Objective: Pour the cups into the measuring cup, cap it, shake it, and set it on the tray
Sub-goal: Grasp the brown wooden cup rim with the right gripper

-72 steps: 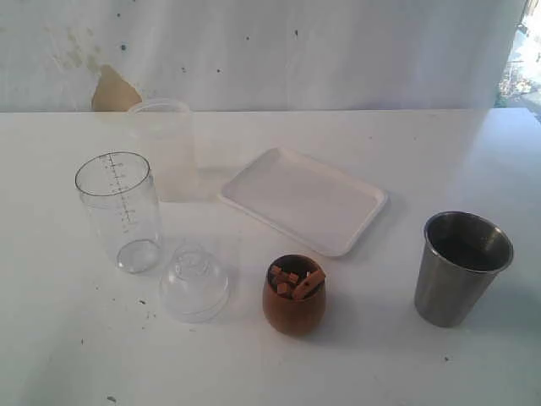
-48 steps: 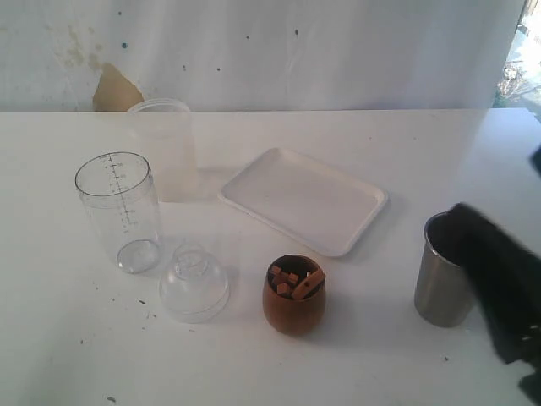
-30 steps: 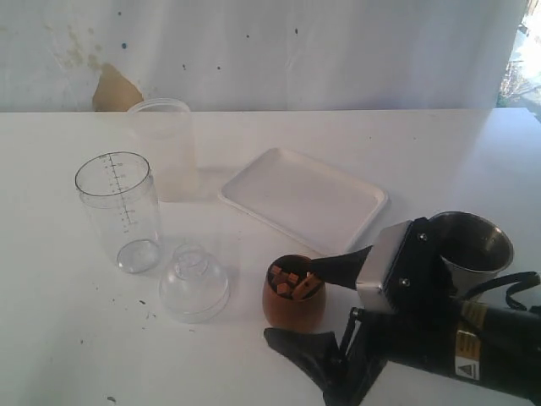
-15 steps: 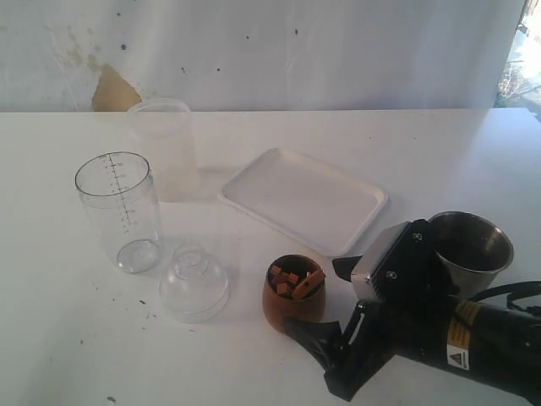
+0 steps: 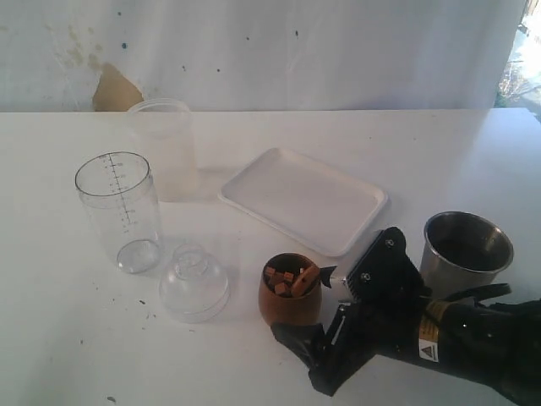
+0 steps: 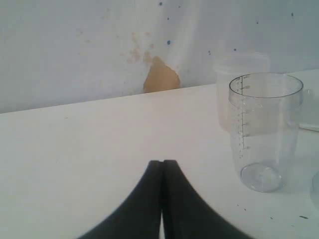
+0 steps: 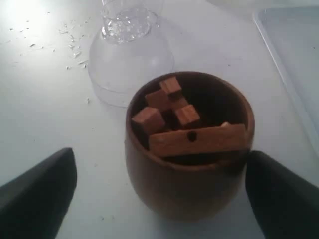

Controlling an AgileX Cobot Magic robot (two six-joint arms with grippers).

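in the exterior view we see the small, rounded reddish-brown wooden cup (image 5: 290,292) upright and full of little wooden blocks (image 5: 292,280). the clear dome cap (image 5: 193,282) rests rim-down near it at nine o'clock, and the tapered steel tumbler (image 5: 467,254) stands upright well apart at three o'clock. the clear measuring cup (image 5: 119,211), black marks down its side, stands upright at ten o'clock of the cap, and the flat white tray (image 5: 303,200) lies at twelve o'clock of the wooden cup.

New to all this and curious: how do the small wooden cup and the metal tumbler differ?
The wooden cup is short, rounded, reddish-brown; the steel tumbler taller, tapered, shiny. The wooden cup holds wooden pieces; the steel tumbler's contents cannot be seen. The right gripper stands open around the wooden cup, not the steel tumbler. Both stand upright on the table.
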